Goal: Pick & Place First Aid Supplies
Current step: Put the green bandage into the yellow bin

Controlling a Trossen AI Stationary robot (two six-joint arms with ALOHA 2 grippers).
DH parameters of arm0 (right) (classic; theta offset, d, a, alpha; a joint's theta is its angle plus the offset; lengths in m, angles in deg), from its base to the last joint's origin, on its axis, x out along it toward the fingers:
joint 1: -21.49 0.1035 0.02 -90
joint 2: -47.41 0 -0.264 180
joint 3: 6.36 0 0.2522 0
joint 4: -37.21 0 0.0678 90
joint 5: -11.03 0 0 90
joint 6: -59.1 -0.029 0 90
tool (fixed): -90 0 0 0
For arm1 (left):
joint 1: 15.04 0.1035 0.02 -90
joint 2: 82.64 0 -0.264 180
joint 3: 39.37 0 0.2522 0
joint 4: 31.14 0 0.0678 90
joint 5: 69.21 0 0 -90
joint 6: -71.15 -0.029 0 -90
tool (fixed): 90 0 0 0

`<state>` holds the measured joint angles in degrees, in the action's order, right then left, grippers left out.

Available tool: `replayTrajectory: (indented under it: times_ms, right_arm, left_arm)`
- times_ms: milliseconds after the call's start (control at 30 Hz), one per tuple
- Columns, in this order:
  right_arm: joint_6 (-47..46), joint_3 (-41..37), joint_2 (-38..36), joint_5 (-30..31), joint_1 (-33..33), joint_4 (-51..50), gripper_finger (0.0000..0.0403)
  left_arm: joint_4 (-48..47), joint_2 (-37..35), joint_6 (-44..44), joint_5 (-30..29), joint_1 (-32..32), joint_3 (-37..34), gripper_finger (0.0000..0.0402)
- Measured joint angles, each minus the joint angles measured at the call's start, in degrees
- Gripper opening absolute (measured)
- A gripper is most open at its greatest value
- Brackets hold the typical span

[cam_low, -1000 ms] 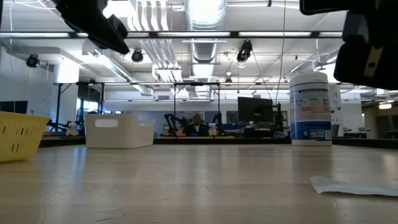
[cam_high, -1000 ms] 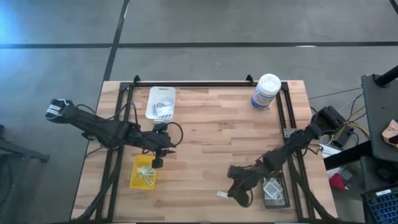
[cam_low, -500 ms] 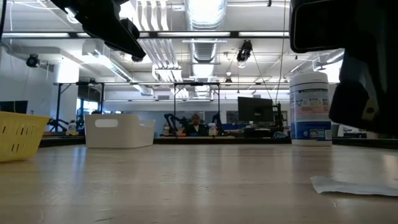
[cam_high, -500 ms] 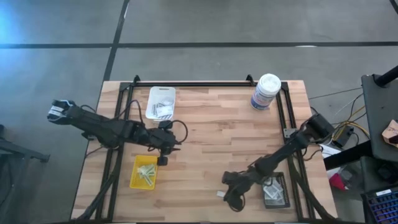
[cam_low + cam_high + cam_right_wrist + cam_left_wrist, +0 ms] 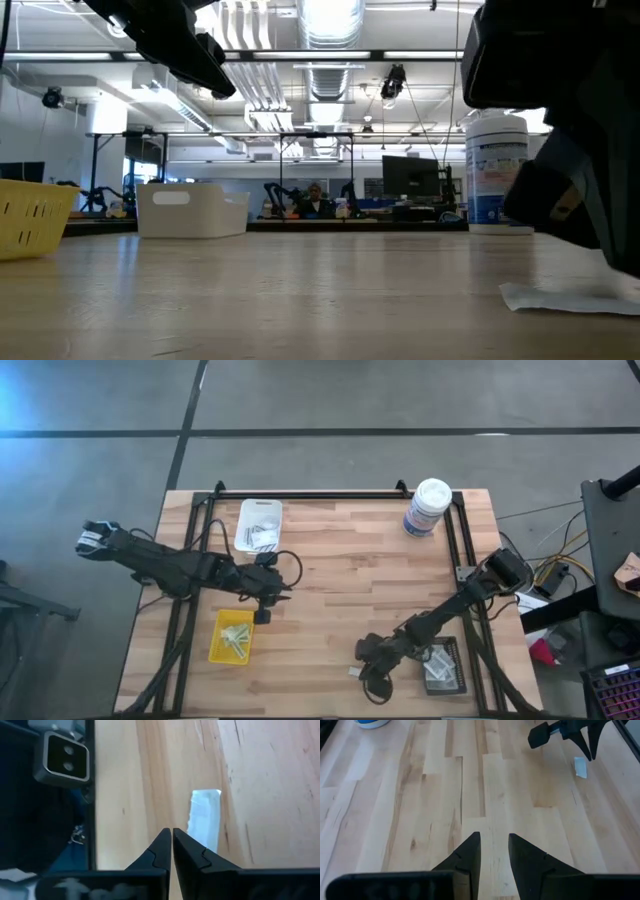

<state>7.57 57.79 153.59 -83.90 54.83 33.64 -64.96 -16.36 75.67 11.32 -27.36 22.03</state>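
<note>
High view showed the wooden table [image 5: 340, 570] with both arms over its near half. Right gripper [image 5: 367, 678] was low at the near edge, just left of the black tray [image 5: 452, 682], which held some packets [image 5: 436, 667]. One small pale packet [image 5: 354, 672] lay loose on the wood right beside that gripper. Right wrist view showed the fingers [image 5: 162, 851] pinched nearly together with nothing between them; the pale packet [image 5: 205, 820] lay flat on the wood just ahead and to one side of the tips, not gripped. Whether a tip touched it could not be told.

Left gripper [image 5: 266, 600] hung well above bare wood, beyond and to the right of the yellow tray [image 5: 216, 642], which held a few pale strips [image 5: 238, 637]. Left wrist view showed its fingers [image 5: 470, 855] narrowly apart and empty, bare wood below, with the right arm and the loose packet [image 5: 580, 767] farther off.

White tray [image 5: 246, 512] sat at the far left of the table with packets [image 5: 263, 536] inside. White canister [image 5: 428, 507] stood upright at the far right corner.

Low view showed the loose packet [image 5: 565, 296] flat on the tabletop under the dark right arm, the yellow tray [image 5: 30, 215], white tray [image 5: 190, 209] and canister [image 5: 498, 172] behind, and a person [image 5: 316, 197] far back in the room.
</note>
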Motion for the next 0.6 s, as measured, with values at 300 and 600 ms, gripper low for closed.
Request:
replayTrajectory:
  times_ms: [300, 600]
  right_arm:
    - [5.71, -0.02, 0.8, 0.17, -0.79, -3.48, 0.0011]
    - [14.83, 0.11, 0.17, 0.22, -4.12, -6.65, 0.0011]
  left_arm:
    - [0.01, -0.02, 0.0, 0.02, 0.45, 0.0, 0.0094]
    - [0.14, -0.04, 0.2, 0.76, 0.98, 0.0, 0.0094]
